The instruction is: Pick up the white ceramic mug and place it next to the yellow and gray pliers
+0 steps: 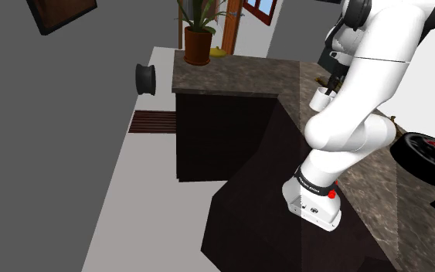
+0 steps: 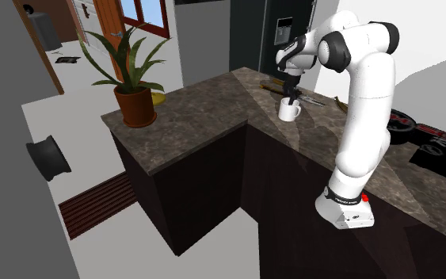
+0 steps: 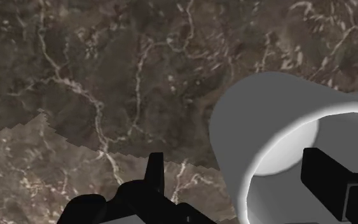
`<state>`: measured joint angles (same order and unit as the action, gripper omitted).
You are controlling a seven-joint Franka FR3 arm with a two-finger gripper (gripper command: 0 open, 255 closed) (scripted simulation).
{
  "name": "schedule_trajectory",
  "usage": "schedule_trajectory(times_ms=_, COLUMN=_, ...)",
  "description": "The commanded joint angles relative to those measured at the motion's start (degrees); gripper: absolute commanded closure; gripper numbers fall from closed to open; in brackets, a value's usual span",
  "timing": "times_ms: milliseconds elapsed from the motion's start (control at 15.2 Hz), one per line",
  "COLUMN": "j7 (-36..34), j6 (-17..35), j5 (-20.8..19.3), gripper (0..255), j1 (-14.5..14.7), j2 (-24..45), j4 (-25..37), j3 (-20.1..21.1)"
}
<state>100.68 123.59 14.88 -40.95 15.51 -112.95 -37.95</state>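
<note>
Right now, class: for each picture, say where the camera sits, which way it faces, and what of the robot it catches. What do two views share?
Shoulder view: beside and behind the robot's base, looking down over the marble counter; the white arm rises at its right.
Second exterior view: high on the floor side, facing the counter's corner, potted plant at its left; arm and gripper show whole.
Wrist view: on the hand, looking down at the mug; the open gripper straddles its wall.
Shared: both exterior views catch the mug and potted plant.
</note>
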Motion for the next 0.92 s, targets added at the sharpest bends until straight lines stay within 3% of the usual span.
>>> schedule_trajectory(times_ms=0, j7=0.00, j6=0.00, j5=0.00, gripper=0, j1=0.00, j2=0.00, j4=0.00, j3=0.00)
schedule_trajectory(times_ms=330, j7=-2.06, j6=-6.18, j5=-3.13, gripper=0, j1=0.73, j2=-3.51, j4=3.57, j3=-1.18)
schedule_trajectory(times_ms=858, j7=-2.06, j6=-6.18, j5=-3.14, gripper=0, j1=0.72, j2=-3.51, j4=3.57, j3=-1.16)
